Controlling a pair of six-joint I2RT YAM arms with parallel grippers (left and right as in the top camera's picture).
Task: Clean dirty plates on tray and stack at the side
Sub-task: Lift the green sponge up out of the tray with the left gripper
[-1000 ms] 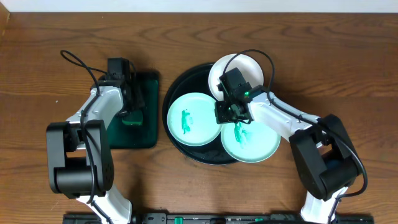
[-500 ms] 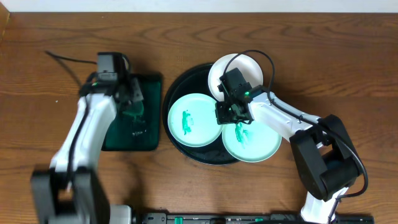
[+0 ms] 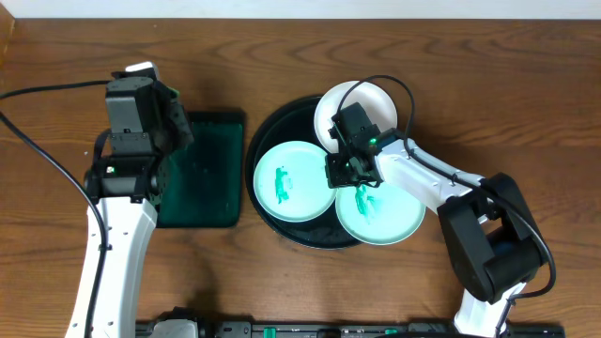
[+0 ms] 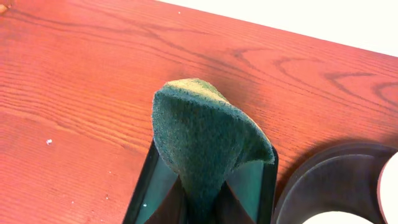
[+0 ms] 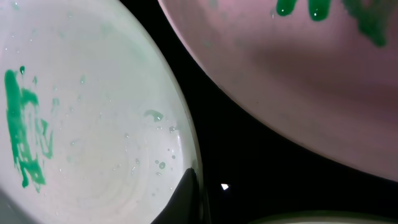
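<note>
Brown wood-grain worktop [image 3: 488, 66] ends at a pale strip [image 4: 311, 18] on the far side. The left tool [image 4: 200, 214] pinches a green sponge [image 4: 205, 130]. Whether the right tool [image 3: 349, 172] is open, I cannot tell.

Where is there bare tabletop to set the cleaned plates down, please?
Widest free tabletop: right of the black tray, behind the right arm. A narrower strip lies in front of the tray. The tray is crowded: three plates, right gripper.

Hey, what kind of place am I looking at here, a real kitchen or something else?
Most likely a robotics lab bench staged for dishwashing, not a kitchen: two robot arms at a wood-grain table, white plates smeared with teal paint on a round black tray, and a green scouring sponge.
</note>
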